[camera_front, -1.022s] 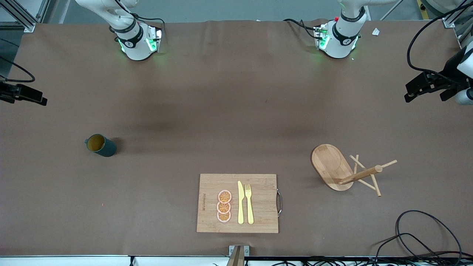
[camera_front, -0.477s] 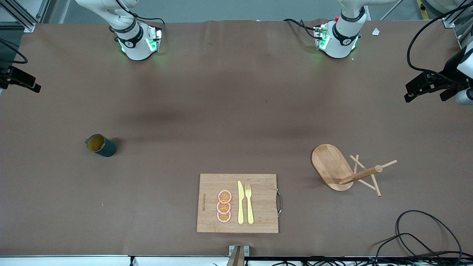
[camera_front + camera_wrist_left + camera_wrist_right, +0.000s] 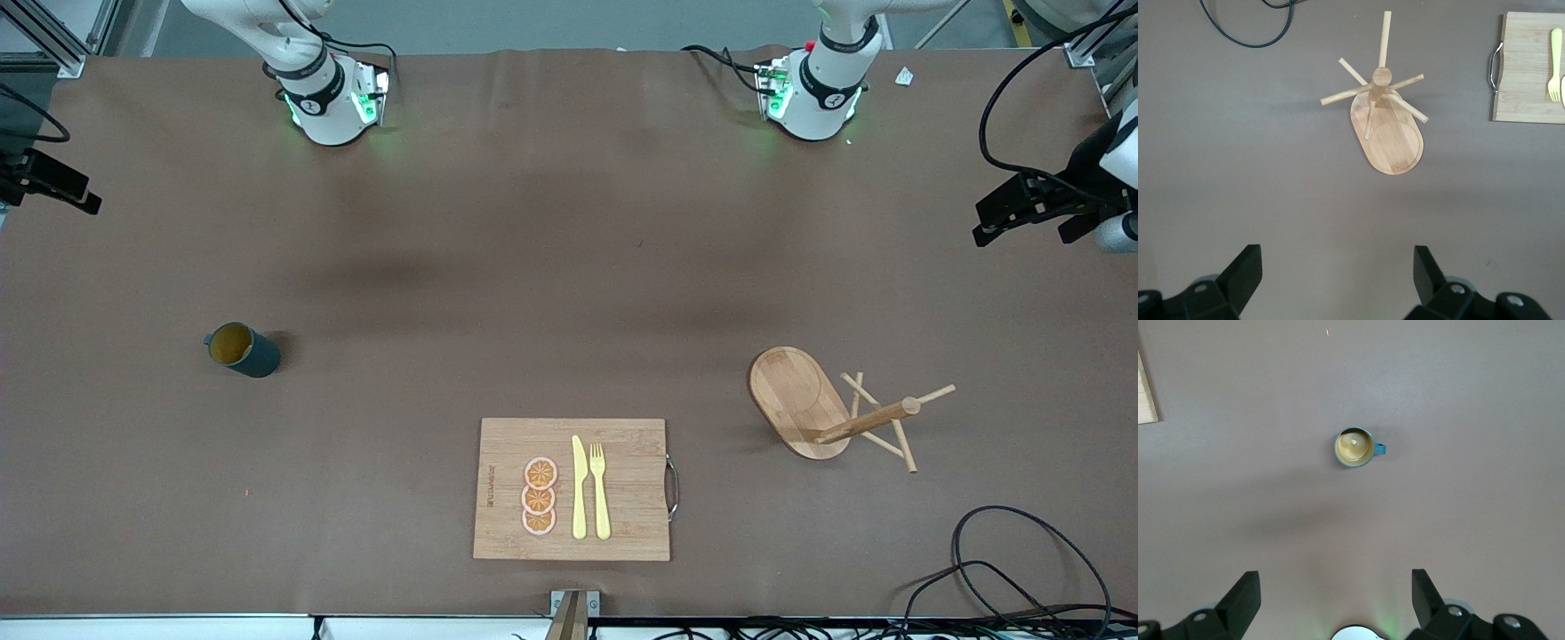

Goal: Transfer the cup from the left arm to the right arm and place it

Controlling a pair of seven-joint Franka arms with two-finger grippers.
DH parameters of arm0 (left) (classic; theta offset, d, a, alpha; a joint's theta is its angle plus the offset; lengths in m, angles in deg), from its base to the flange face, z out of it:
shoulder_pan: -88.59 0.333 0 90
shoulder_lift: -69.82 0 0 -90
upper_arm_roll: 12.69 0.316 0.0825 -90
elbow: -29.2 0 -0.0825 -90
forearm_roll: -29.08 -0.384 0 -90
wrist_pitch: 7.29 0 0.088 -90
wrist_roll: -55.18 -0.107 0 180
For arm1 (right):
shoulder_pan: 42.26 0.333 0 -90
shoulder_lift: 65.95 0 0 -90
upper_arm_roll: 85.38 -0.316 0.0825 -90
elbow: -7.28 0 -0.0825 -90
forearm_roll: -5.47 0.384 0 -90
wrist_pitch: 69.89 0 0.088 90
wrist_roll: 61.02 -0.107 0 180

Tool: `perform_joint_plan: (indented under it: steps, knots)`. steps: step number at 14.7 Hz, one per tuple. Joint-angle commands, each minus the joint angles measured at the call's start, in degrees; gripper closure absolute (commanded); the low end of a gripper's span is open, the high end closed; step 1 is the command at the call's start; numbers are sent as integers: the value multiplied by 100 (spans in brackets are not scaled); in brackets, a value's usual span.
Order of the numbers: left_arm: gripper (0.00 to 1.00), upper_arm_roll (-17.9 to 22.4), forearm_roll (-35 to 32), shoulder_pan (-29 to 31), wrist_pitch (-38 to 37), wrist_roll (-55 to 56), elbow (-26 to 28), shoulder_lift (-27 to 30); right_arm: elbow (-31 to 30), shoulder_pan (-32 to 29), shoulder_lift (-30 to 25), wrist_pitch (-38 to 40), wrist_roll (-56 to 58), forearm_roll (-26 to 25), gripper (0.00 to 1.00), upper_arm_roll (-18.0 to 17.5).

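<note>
front view | right pincer (image 3: 53, 182) cut off at edge, open

A wide bench (image 3: 551, 293) covered in brown matte sheeting carries a small dark teal mug with a mustard-yellow inside (image 3: 242, 349), upright toward the right arm's end. A rectangular bamboo cutting board with a metal handle (image 3: 622, 444) lies nearest the front camera. A wooden mug tree on an oval base (image 3: 805, 400) stands toward the left arm's end. A black cable (image 3: 1022, 551) loops near that corner.
</note>
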Motion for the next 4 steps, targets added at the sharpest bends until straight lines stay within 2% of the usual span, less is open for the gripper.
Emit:
perform_joint_plan:
  steps: [1, 4]
  knots:
    - [0, -20, -51, 29, 4, -88, -53, -15, -244, -20, -267, -55, -58, 106, 0, -24]
    - [0, -11, -42, 29, 13, -79, -53, -15, -253, -29, -337, 15, -58, 114, 0, -6]
